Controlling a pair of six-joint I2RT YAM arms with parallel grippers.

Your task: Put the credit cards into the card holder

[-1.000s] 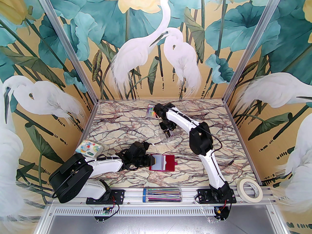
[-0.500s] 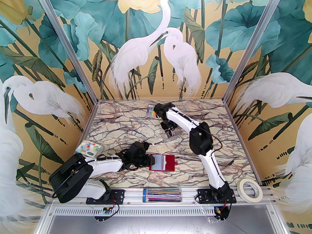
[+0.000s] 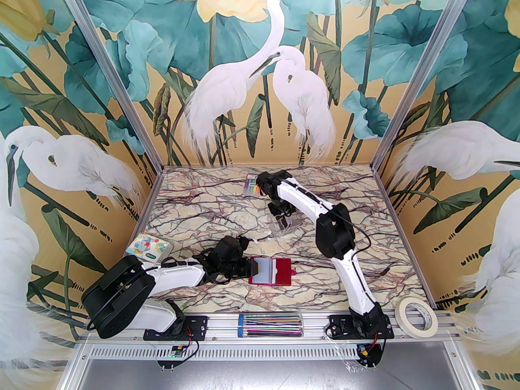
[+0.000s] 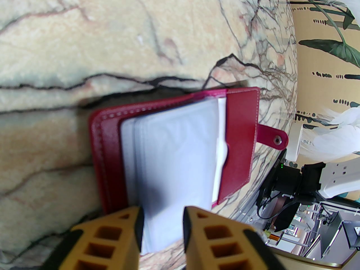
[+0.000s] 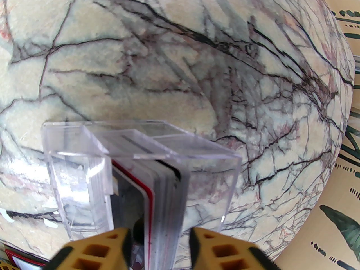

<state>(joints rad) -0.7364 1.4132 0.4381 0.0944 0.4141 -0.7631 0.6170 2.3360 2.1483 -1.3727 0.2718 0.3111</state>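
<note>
Just now the right gripper [image 5: 161,232] widened, loose astride the boxed cards [image 5: 166,184], so none is gripped; left gripper [image 4: 162,212] is parted over the holder [image 4: 239,122].

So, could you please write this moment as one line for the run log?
left gripper: partly open over card holder sleeves, holder open | right gripper: open, straddling credit cards in clear box | stage: card pick-up

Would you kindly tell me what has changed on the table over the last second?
The right pincer nudged slightly rightward and its jaws widened around the credit cards standing in the clear box. The left pincer stayed partly open over the card holder, which did not move; nothing else shifted.
</note>
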